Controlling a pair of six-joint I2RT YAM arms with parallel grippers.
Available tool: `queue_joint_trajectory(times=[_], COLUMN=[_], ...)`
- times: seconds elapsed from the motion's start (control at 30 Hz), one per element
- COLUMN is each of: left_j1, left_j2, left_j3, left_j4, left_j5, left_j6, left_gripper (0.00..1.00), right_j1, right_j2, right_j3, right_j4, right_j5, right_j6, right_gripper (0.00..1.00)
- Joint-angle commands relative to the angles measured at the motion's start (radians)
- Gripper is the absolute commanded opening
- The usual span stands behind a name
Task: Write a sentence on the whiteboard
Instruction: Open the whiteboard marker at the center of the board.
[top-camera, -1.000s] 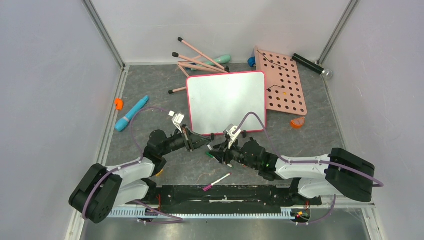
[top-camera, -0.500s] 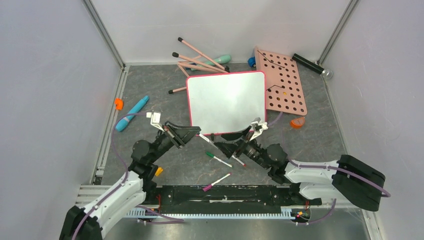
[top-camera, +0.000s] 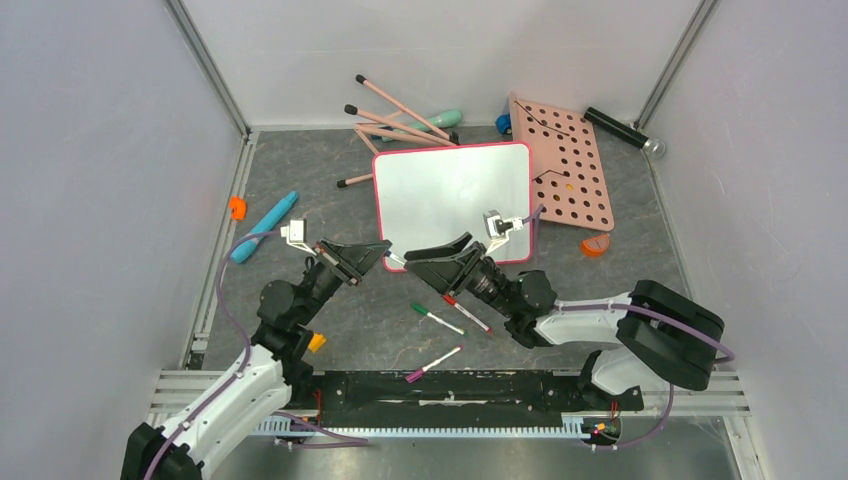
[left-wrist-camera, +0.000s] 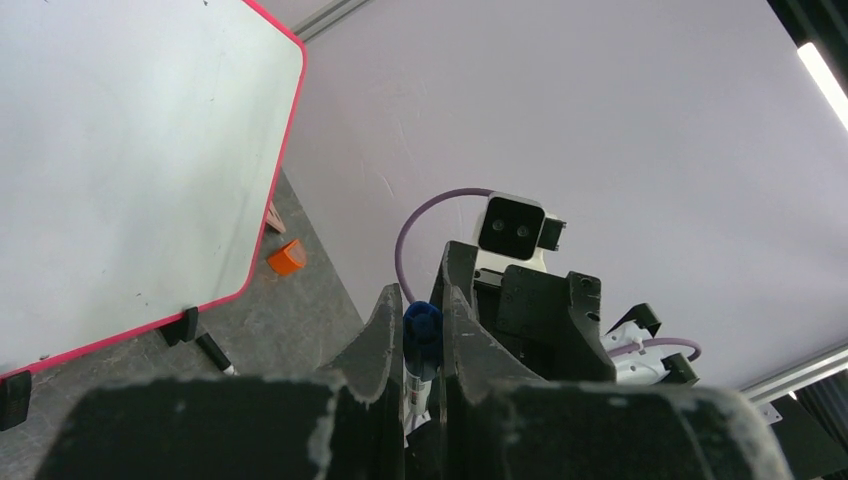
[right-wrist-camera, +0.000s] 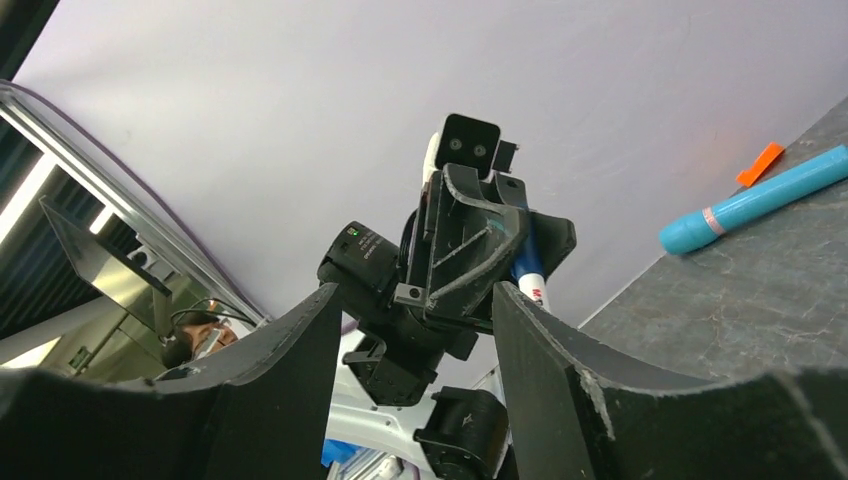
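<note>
The whiteboard lies in the middle of the table, on the far side of both claws, and its face shows plain glossy white inside the pink-red rim. Its near edge, with two small black feet, is just beyond the claw tips.

The left claw is pressed together on a marker with a blue cap, which stands between its fingers. The right claw is spread wide and nothing is between its fingers. The two claws point at each other, tip close to tip, above the table.

On the dark grey marbled table, near the arm bases, lie a green pen, a red pen just beside it, and a pink pen a little nearer. At the left lie a thick blue pen and a small orange bit. A pink pegboard lies just beside the right edge of the whiteboard, with an orange piece near its front corner. Behind the whiteboard are several pink sticks, and a black torch lies in the far right corner.

Pale grey walls close the table on three sides, with metal posts in the far corners.
</note>
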Motion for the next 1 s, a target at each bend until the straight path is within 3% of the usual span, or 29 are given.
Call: queue_joint_trajectory(times=[0.0, 0.13, 0.37, 0.53, 0.83, 0.97], left_j1=[-0.003, -0.003, -0.003, -0.002, -0.003, -0.003], left_j2=[-0.030, -0.083, -0.118, -0.064, -0.006, 0.005], left_j3=[0.070, 0.097, 0.118, 0.137, 0.146, 0.144], left_j4=[-0.036, -0.131, -0.198, -0.175, -0.090, -0.085], left_j5=[-0.009, -0.011, -0.021, 0.021, 0.050, 0.055], left_j6=[-0.002, 0.062, 0.100, 0.115, 0.136, 0.131], left_gripper=[0.02, 0.02, 0.02, 0.02, 0.02, 0.02], right_j1=[0.002, -0.018, -0.050, -0.051, -0.048, -0.048], right_j2=[0.018, -0.012, -0.090, -0.045, 0.073, 0.098], right_j3=[0.016, -0.049, -0.075, -0.028, 0.026, 0.033], right_j4=[0.100, 0.132, -0.002, -0.038, 0.076, 0.116], right_j5=[-0.034, 0.010, -0.004, -0.083, -0.163, -0.172], right_j6=[0.060, 0.051, -0.021, -0.013, 0.085, 0.107], right_gripper=[0.59, 0.63, 0.67, 0.61, 0.54, 0.41])
